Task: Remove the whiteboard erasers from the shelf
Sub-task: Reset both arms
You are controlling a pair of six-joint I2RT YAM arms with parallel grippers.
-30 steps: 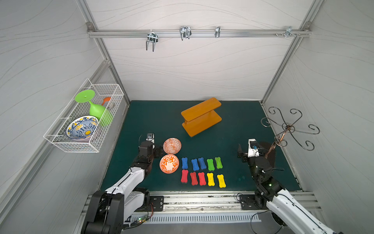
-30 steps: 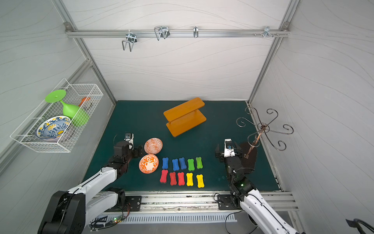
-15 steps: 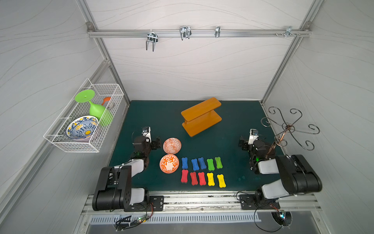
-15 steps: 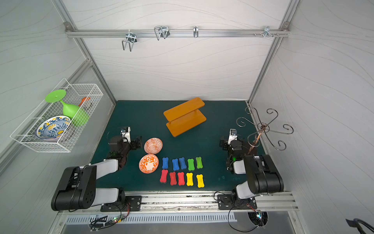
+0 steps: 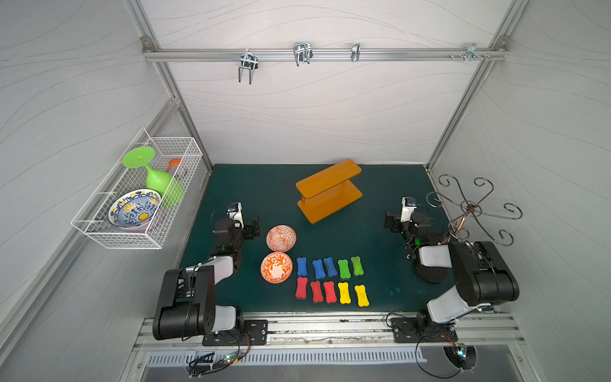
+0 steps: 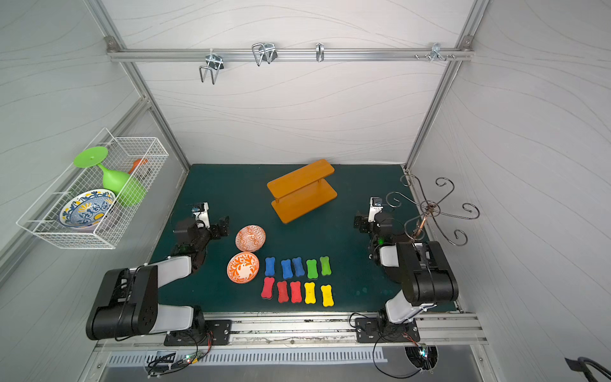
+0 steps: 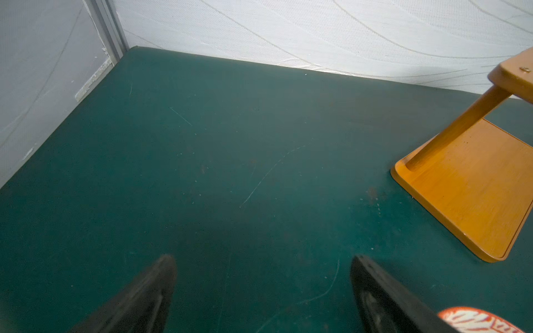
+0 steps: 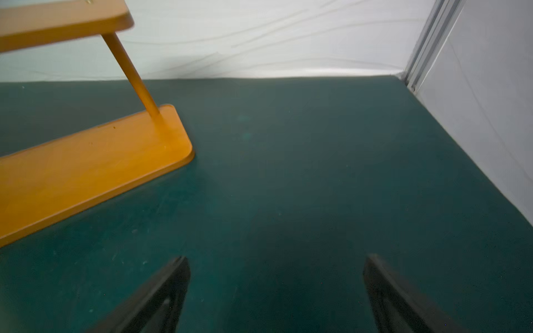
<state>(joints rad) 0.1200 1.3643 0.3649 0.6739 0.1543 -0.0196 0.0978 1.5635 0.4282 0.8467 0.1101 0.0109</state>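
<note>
Left gripper (image 5: 252, 228) and right gripper (image 5: 391, 223): each has its jaws spread wide and holds nothing. Each is low over the green mat (image 5: 264, 185), at opposite sides of it. In the left wrist view the black fingers (image 7: 150, 291) frame bare mat.

The whiteboard erasers (image 5: 344, 268), ten bone-shaped blocks, lie on the mat in two rows of five near its front edge, between the two arms.
- **Back row:** three blue, then two green.
- **Front row:** three red, then two yellow.

None touches the shelf (image 5: 325, 180). It stands well apart, behind them toward the back wall, with two orange-brown boards, turned at an angle to the mat's edges.

Two orange patterned bowls (image 5: 281, 238) sit just beside the rows on the left arm's side, one behind the other.

A white wire basket (image 5: 177, 147) on the left wall holds a green goblet (image 5: 158, 180) lying tilted and a blue-and-yellow bowl (image 5: 134, 208). A dark scrolled metal stand (image 5: 472, 208) rises by the right arm. A rail with metal hooks (image 5: 301, 53) spans the back wall.

No lettering on any item is legible.
</note>
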